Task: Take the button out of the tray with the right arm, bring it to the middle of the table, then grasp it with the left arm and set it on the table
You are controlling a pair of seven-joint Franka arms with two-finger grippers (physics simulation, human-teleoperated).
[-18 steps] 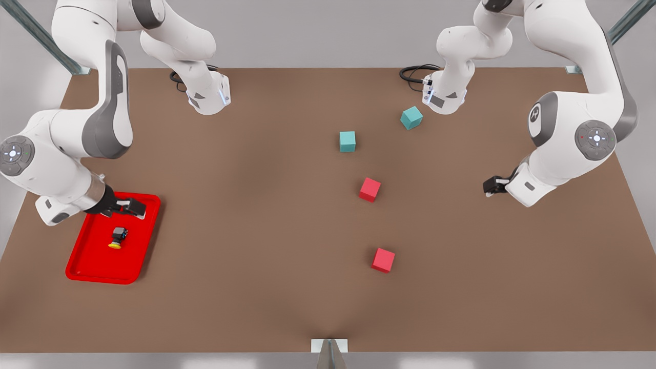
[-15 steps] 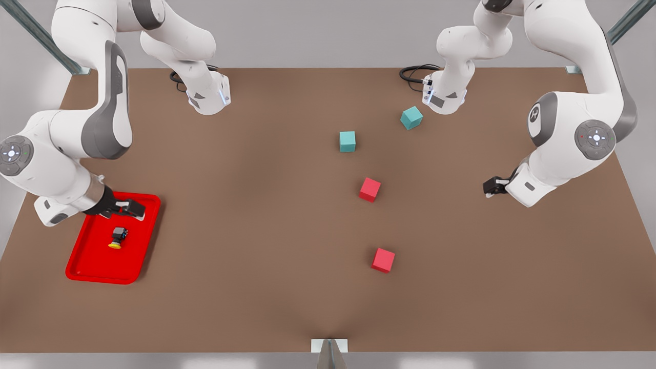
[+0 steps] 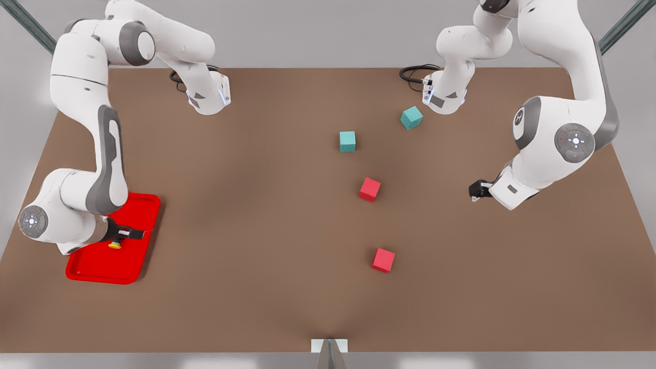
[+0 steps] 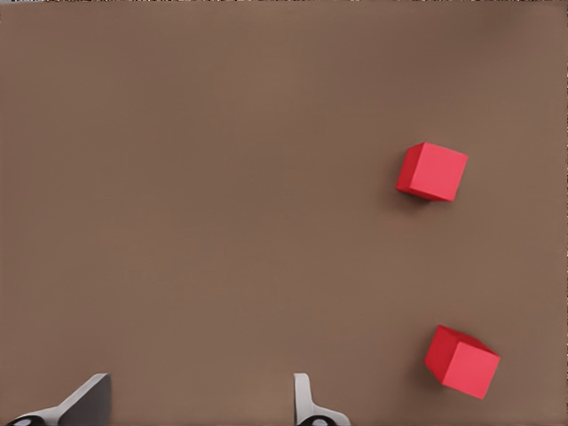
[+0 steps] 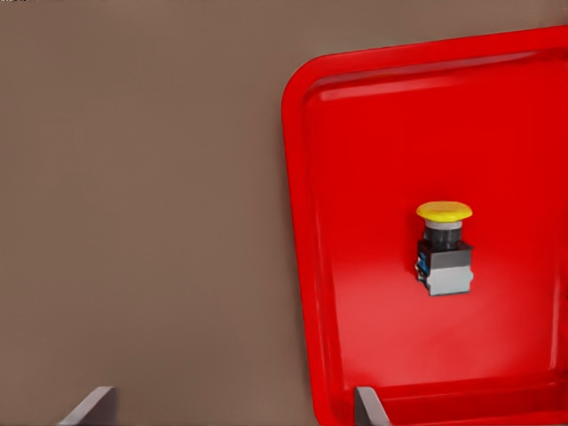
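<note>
The red tray [image 3: 102, 266] lies on the brown table [image 3: 256, 230] at the front view's left. The button [image 3: 115, 245] lies in it on its side, yellow cap showing. My right gripper [image 3: 125, 234] hovers above and to one side of the button, partly hiding it in the front view. In the right wrist view the button [image 5: 444, 248] rests on the tray [image 5: 373, 133], off to one side of the open right gripper [image 5: 229, 408], not between its fingers. My left gripper [image 3: 475, 190] hangs over the table at the front view's right; in the left wrist view the left gripper [image 4: 195, 404] is open and holds nothing.
Two teal cubes [image 3: 347, 141] [image 3: 411, 117] sit at the back right of the middle. Two red cubes [image 3: 370, 189] [image 3: 383, 260] lie nearer the front, also seen as red cubes [image 4: 432, 171] [image 4: 461, 361]. Both arm bases stand at the table's far edge.
The right arm has swung toward the front and dropped lower, so its gripper now partly hides the button in the front view. The left gripper has shifted slightly toward the front view's left.
</note>
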